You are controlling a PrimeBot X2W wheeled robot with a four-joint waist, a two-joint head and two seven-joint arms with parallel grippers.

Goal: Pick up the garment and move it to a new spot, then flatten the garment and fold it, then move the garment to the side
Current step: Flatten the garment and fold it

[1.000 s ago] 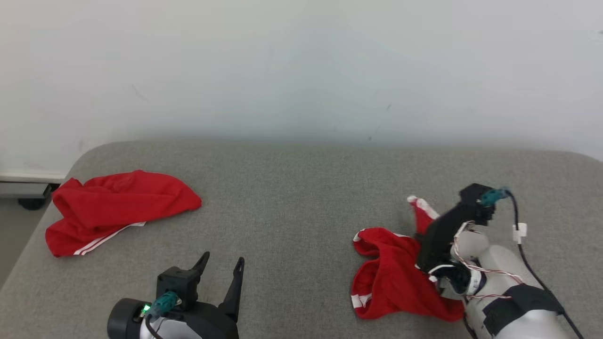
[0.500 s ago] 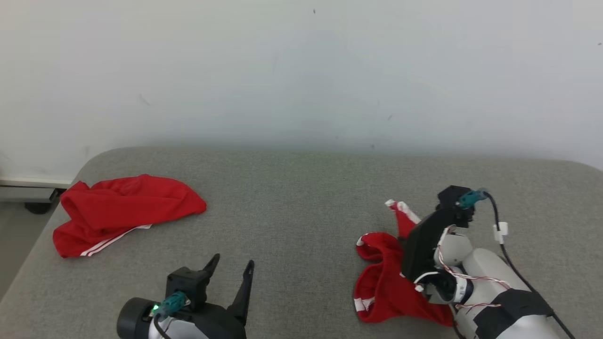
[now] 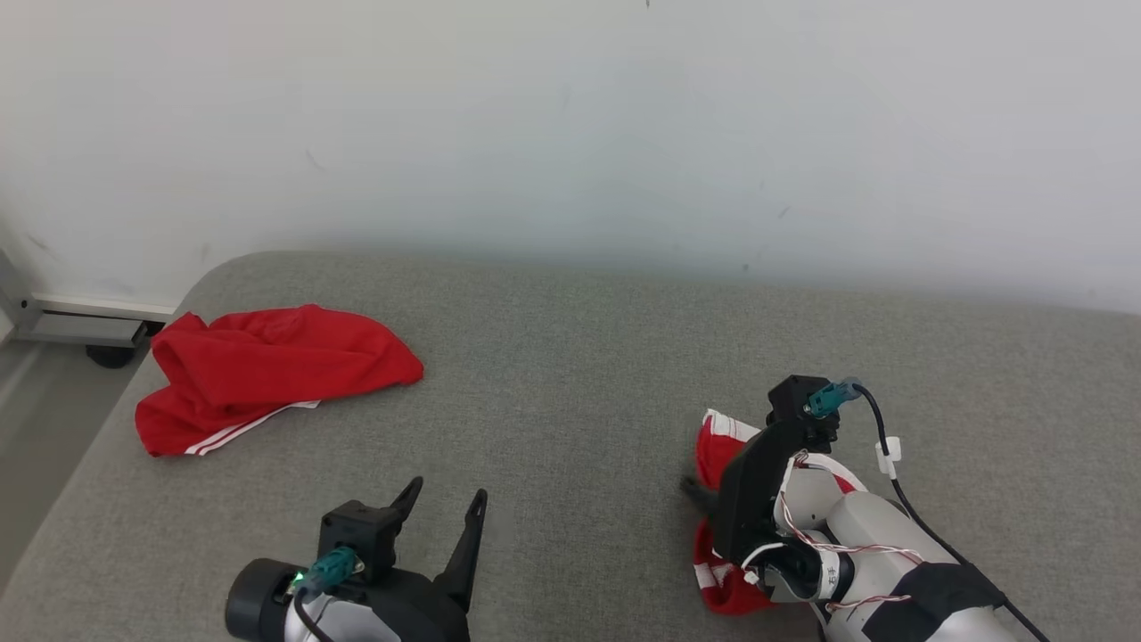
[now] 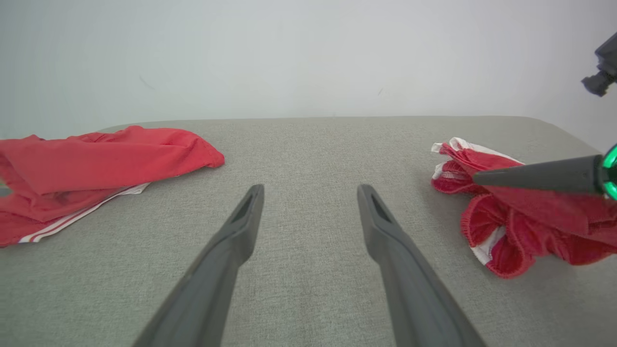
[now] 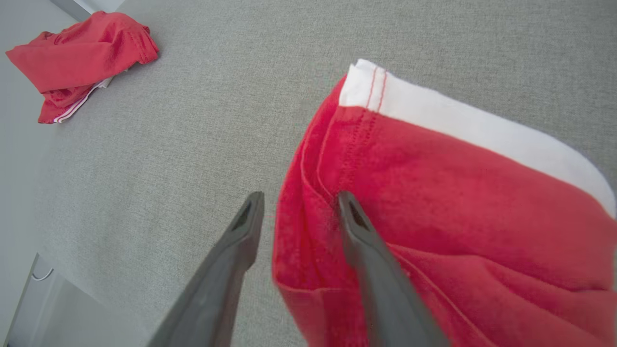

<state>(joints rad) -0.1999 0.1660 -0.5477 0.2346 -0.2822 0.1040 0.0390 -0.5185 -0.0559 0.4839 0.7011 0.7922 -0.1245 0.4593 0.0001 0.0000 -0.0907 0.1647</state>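
The garment point(image 3: 713, 453), red with white trim, lies bunched on the grey cushion point(image 3: 570, 374) at the right, partly hidden under my right arm. My right gripper point(image 3: 702, 496) points down and left into it. In the right wrist view its jaws point(image 5: 299, 198) stand parted, with a red fold of the garment point(image 5: 434, 193) hanging loosely between them, the right finger point(image 5: 366, 241) against the cloth. The left wrist view shows the garment point(image 4: 506, 226) as a heap with one right finger point(image 4: 530, 176) over it. My left gripper point(image 3: 447, 490) hovers open at the lower left, its fingers point(image 4: 311, 190) around nothing.
A second red garment point(image 3: 267, 370) with white stripes lies crumpled at the cushion's far left corner, seen too in the left wrist view point(image 4: 96, 164) and the right wrist view point(image 5: 82, 58). A pale wall backs the cushion. A metal rail point(image 3: 80, 325) and floor lie beyond the left edge.
The head camera has shifted. My right gripper has moved leftward with the garment, which has sunk from a raised peak into a low heap, and its jaws have parted.
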